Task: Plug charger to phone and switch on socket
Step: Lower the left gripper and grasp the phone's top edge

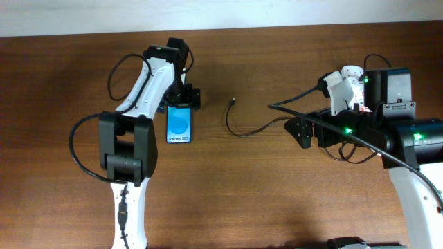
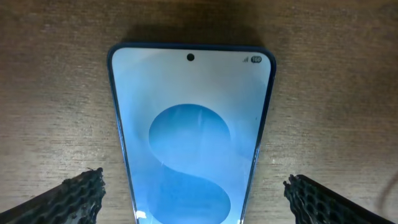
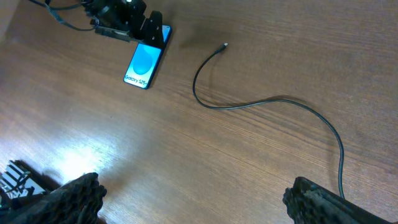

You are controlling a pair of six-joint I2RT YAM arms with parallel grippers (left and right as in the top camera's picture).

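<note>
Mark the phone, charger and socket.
Black-edged blue-screen phone (image 1: 179, 126): overhead, screen centre.
Thin black charger cable (image 1: 234, 102): overhead, free connector tip.
White power-strip socket with red markings (image 1: 342, 90): overhead, white body.

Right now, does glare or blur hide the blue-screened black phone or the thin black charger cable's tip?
Overhead: evenly lit, blue-screened black phone and thin black charger cable sharp. Left wrist: phone fills frame, slightly soft. Right wrist: glare on the brown wooden table, away from both.

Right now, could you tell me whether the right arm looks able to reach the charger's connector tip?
Probably yes. The connector tip lies on bare table ahead of the open right hand, nothing between them; the left hand is over at the phone.
</note>
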